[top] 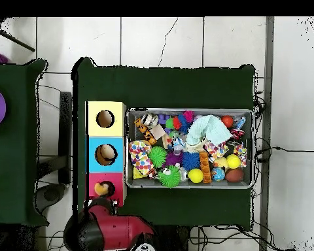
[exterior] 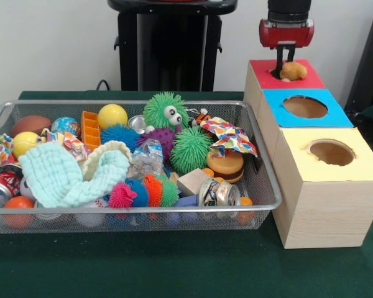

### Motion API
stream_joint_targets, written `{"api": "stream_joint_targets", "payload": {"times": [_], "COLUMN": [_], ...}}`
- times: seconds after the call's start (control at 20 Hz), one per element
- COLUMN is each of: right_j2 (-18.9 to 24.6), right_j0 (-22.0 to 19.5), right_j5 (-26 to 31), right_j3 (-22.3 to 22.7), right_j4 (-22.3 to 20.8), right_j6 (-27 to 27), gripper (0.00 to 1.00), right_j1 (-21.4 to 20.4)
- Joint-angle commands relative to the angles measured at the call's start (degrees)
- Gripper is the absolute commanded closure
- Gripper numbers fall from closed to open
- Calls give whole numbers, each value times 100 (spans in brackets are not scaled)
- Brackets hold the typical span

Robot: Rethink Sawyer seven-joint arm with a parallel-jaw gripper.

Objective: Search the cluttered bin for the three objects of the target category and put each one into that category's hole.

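Red-topped box (exterior: 286, 77) — pincer (exterior: 280, 71) above its hole, tan object (exterior: 293, 71) there.

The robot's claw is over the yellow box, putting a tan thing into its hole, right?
Not quite. The gripper is over the red box, not the yellow box. The front view shows the tan thing sitting at the red box's hole. The rest is right.

Lab — pedestal robot (exterior: 171, 37), tiled floor (top: 159, 39)
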Motion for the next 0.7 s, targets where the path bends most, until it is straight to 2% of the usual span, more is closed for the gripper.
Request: {"api": "stream_joint_targets", "payload": {"times": [0.05, 0.3, 0.35, 0.7], "right_j2": [150, 94, -32, -376], "right_j0": [-238, -196, -78, 299], "right_j5": [-350, -463, -601, -120], "right_j3": [-784, -788, -803, -849], "right_j4": [51, 55, 62, 341], "right_j6": [930, 948, 951, 944], "gripper": [100, 100, 0, 0], "right_j1": [620, 638, 647, 401]}}
